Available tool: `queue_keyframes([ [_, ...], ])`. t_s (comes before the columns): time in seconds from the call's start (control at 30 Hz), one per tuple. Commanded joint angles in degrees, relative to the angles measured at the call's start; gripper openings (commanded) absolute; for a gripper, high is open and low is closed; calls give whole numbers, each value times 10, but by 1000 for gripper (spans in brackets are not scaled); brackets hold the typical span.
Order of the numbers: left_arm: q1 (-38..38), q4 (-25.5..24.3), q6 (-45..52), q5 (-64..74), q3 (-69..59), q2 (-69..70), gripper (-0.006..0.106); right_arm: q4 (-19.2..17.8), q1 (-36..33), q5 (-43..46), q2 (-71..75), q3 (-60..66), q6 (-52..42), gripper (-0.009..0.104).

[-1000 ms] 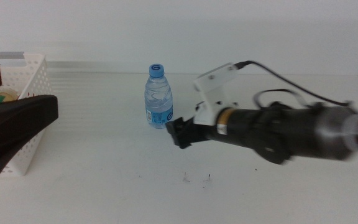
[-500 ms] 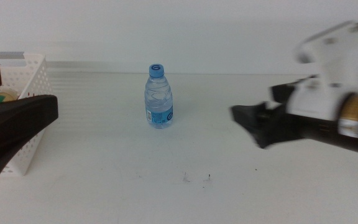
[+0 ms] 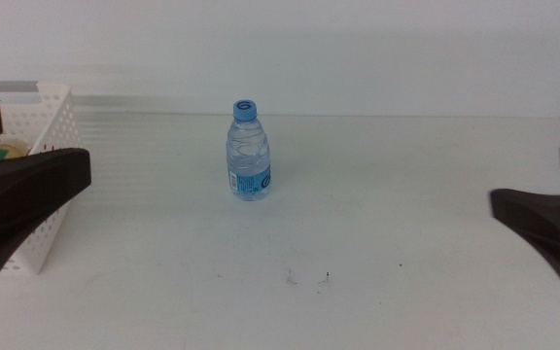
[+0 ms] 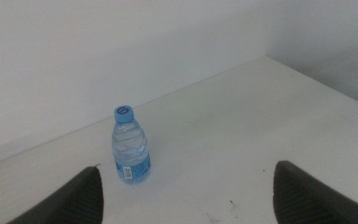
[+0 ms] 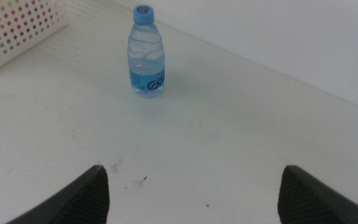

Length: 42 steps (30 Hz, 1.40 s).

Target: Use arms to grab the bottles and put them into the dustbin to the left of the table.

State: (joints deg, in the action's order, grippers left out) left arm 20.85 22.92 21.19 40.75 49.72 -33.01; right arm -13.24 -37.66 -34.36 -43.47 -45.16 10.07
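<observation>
A small clear water bottle (image 3: 248, 151) with a blue cap and label stands upright in the middle of the table (image 3: 387, 175), touched by nothing. The white perforated dustbin (image 3: 45, 115) is at the far left. My left gripper (image 3: 39, 146) hangs open in front of the dustbin, well left of the bottle. At the right edge my right gripper (image 3: 531, 185) is open, far from the bottle. Between the left gripper's (image 4: 186, 168) spread jaws, the bottle (image 4: 130, 146) shows ahead. The right gripper (image 5: 192, 171) is empty too, with the bottle (image 5: 146, 53) and a dustbin corner (image 5: 17, 25) beyond it.
Something yellowish-green (image 3: 3, 151) shows inside the dustbin behind the left jaws. A few dark specks (image 3: 292, 280) mark the tabletop in front of the bottle. A white wall runs along the table's far edge.
The right arm has drawn back from beside the bottle to the right edge of the middle view. The bottle stays upright in place. The left gripper has not moved.
</observation>
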Motion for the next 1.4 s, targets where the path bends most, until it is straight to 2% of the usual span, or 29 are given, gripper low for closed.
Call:
queue_keyframes([
  [0.0, 3, 0, -1, -8, 1, 2, 94, 1, 0, -5, 35, 16, -14, 84],
  [0.07, 3, 0, -1, -8, 1, 2, 94, 14, 0, -2, 66, 35, -33, 84],
  [0.17, 3, 0, -1, -8, 1, 2, 94, 60, 19, 2, 112, 58, -74, 84],
  [0.27, 3, 0, -1, -8, 1, 2, 94, 65, 74, 25, 153, 84, -88, 84],
  [0.4, 3, 0, -1, -8, 1, 2, 94, 108, 146, 56, 204, 123, -117, 84],
  [0.5, 3, 0, -1, -8, 1, 2, 94, 137, 172, 57, 224, 151, -138, 84],
  [0.67, 3, 0, -1, -8, 1, 2, 94, 144, 183, 58, 236, 165, -145, 84],
  [0.8, 3, 0, -1, -8, 1, 2, 94, 173, 183, 52, 236, 139, -153, 84],
  [1.0, 3, 0, -1, -8, 1, 2, 94, 181, 176, -2, 223, 79, -179, 84],
  [1.07, 3, 0, -1, -8, 1, 2, 94, 181, 159, -12, 213, 61, -179, 84],
  [1.17, 3, 0, -1, -8, 1, 2, 94, 161, 131, -25, 198, 37, -180, 84],
  [1.37, 3, 0, -1, -8, 1, 2, 94, 164, 92, -45, 180, 3, -180, 84],
])
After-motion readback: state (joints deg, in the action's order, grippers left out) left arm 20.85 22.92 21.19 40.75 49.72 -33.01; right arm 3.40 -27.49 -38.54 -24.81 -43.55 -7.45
